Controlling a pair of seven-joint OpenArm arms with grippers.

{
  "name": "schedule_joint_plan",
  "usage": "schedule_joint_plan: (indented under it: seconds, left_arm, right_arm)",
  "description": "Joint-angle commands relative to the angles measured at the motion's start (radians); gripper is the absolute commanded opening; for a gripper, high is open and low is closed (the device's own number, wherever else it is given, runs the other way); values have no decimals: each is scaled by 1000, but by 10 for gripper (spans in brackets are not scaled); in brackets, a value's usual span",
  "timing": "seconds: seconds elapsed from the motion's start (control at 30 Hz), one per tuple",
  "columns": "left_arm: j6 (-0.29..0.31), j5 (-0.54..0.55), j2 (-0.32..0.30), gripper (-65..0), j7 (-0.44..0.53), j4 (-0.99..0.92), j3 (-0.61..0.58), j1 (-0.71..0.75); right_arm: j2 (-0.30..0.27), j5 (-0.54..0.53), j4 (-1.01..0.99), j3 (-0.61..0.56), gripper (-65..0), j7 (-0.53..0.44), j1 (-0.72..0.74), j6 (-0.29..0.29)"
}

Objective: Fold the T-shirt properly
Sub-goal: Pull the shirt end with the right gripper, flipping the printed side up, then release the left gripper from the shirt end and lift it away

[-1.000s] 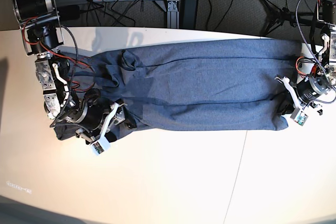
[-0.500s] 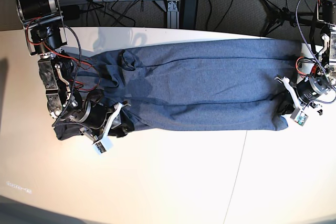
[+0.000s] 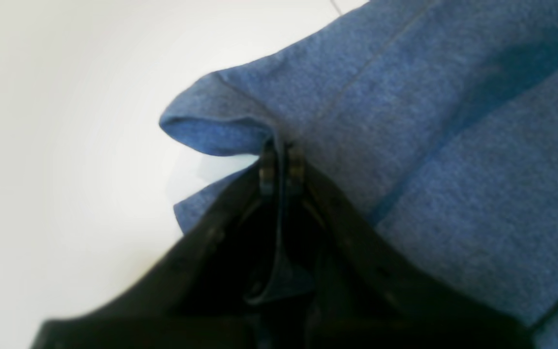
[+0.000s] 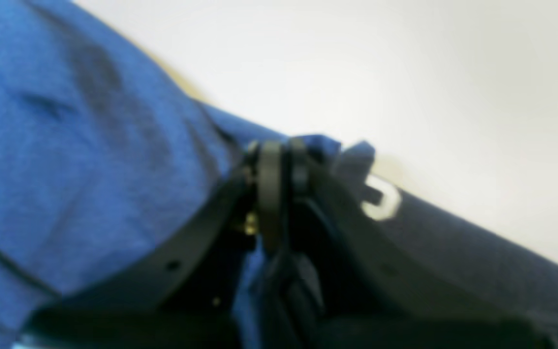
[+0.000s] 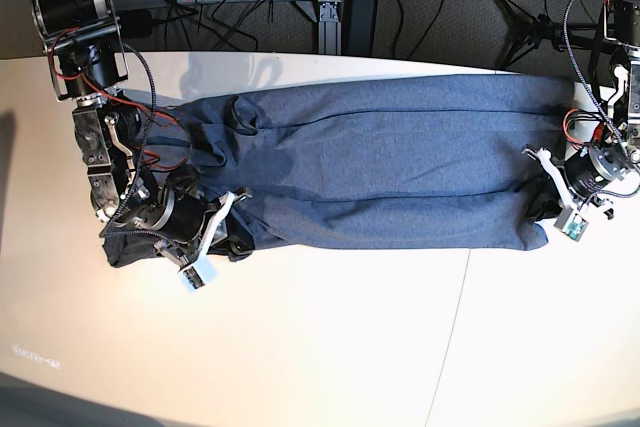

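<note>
t-shirt (image 5: 390, 172) folded long, both pincers clamped — lettering mostly hidden

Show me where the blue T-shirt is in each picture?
Base view: the T-shirt stretches across the middle of the white table, between both arms.
Left wrist view: it fills the upper right, its edge pinched in the left gripper.
Right wrist view: it fills the left side, pinched in the right gripper.
Shared landmark: the white table shows beside the cloth in all three.
</note>
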State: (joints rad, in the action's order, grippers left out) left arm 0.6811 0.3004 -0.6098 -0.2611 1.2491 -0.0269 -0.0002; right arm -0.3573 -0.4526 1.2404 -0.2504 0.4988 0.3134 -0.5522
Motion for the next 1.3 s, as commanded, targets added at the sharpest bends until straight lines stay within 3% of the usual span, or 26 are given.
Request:
schedule_joint_plan:
  seconds: [0.0,0.33,0.6,1.0,1.27]
  left_arm:
    - [17,13,-19,-650,18,16,7,-16]
    - [17,14,-19,-650,18,16,7,-16]
    - [17,14,-19,-650,-1,16,7,-16]
    - [17,14,-19,-650,-27,16,7,-13]
    - [17,27,-19,-650,-27,16,7,-13]
  right_arm:
    - [-11,-19,47,9,-650,-20,6,-6]
    - [-15,50,325,10,-650,-20,-179,-6]
    - [-83,52,439,11,-650,-19,-270,-6]
    - [-198,52,459,32,-650,17,-312,-5]
    - [-231,52,459,87,-650,34,-312,-5]
